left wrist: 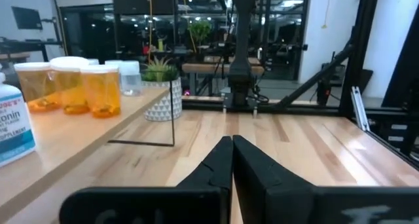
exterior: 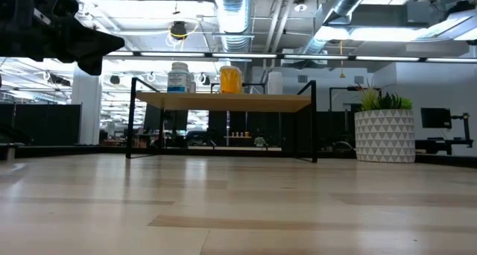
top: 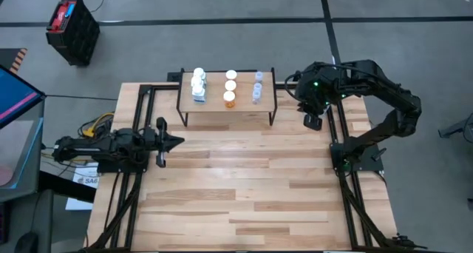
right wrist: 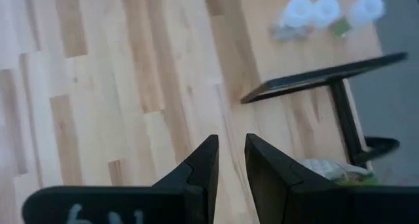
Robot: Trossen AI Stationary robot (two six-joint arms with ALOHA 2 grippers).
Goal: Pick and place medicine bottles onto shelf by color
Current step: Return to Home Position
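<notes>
The shelf (top: 216, 103) is standing at 12 o'clock on the bench (top: 244, 186). It is carrying three rows: the white bottles (top: 198, 85) toward 9 o'clock, the orange bottles (top: 230, 88) in the middle, and the clear pale-blue bottles (top: 258, 87) toward 3 o'clock. The left pincer (top: 178, 140) is hovering at 9 o'clock over the bench, its fingers pressing together on nothing. The right pincer (top: 312, 122) is hanging at 2 o'clock, near the shelf's end, its fingers standing a narrow gap apart and gripping nothing.
</notes>
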